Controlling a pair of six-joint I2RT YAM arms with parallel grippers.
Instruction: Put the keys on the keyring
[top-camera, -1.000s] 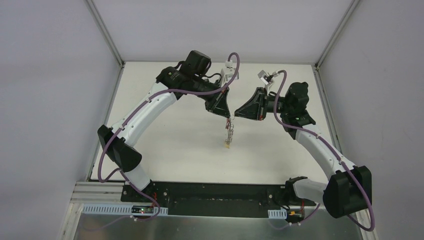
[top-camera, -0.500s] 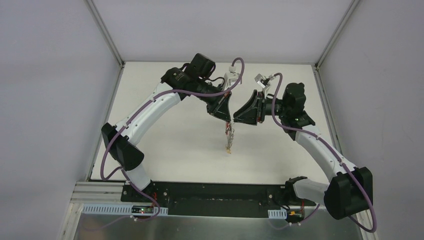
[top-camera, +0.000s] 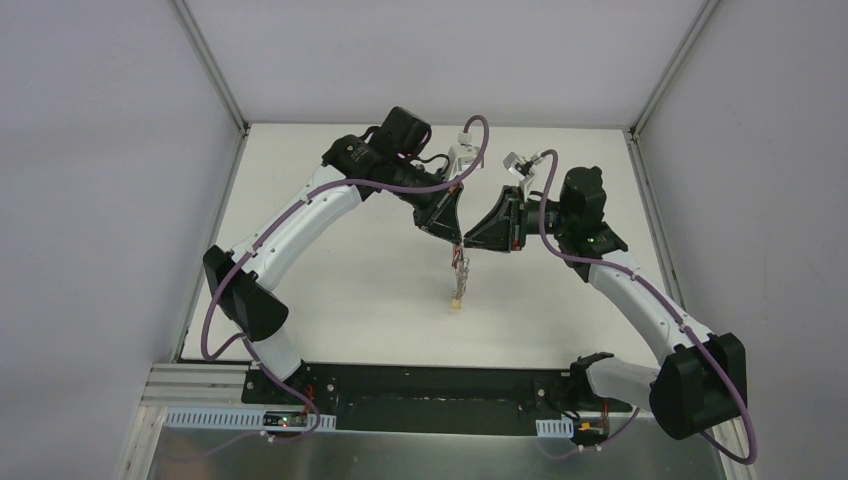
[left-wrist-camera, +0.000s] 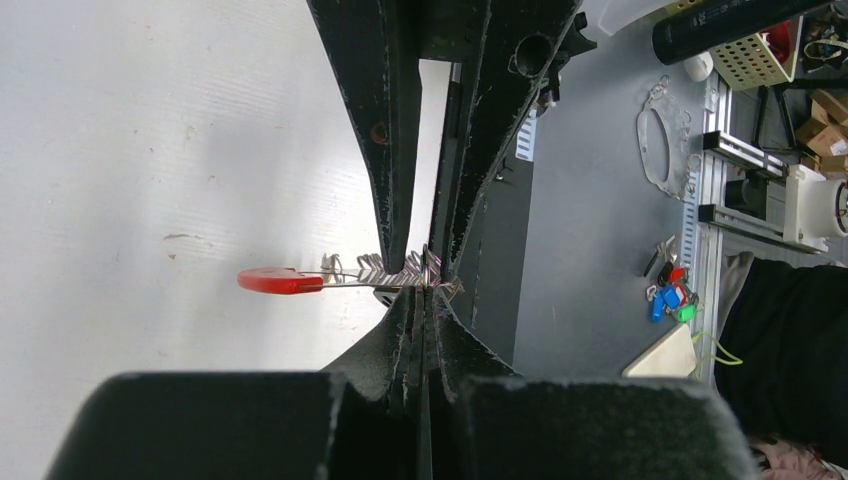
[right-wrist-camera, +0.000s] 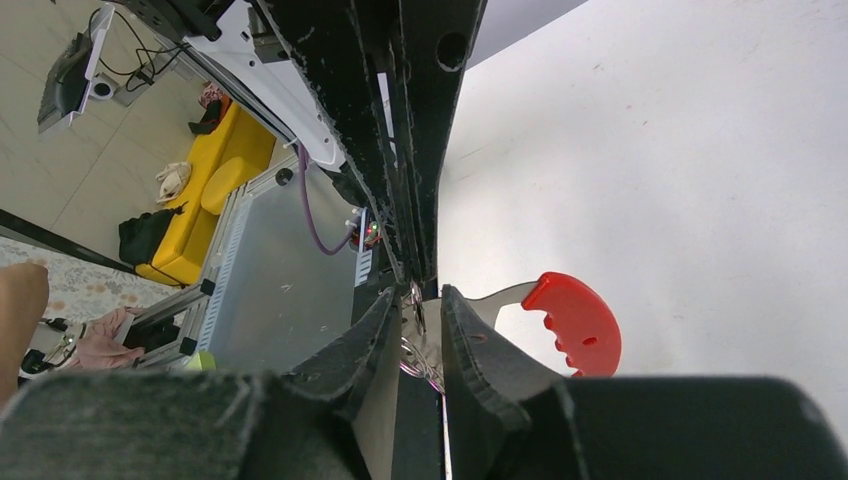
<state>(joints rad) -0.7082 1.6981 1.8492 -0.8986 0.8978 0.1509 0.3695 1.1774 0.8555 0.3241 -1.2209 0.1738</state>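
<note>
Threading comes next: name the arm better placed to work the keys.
Right, probably. The left gripper is shut on the top of the keys, carrying the hanging bunch; the right gripper sits at the same spot with jaws apart, so seems freer to work.

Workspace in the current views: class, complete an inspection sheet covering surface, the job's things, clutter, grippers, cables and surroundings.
Surface: white table, plain and matt.
Job's things: keys hang in a bunch below the two grippers, with the yellowish end lowest; whether that end touches the table cannot be told. The red handle sticks out to one side. The keyring is too small to make out.
Clutter: nothing seen.
Grippers: left gripper and right gripper meet tip to tip, only the left shut on the top of the bunch.
Cables: purple cables run along both arms, away from the keys.
Surroundings: grey walls; yellow sofa beyond the table.
</note>
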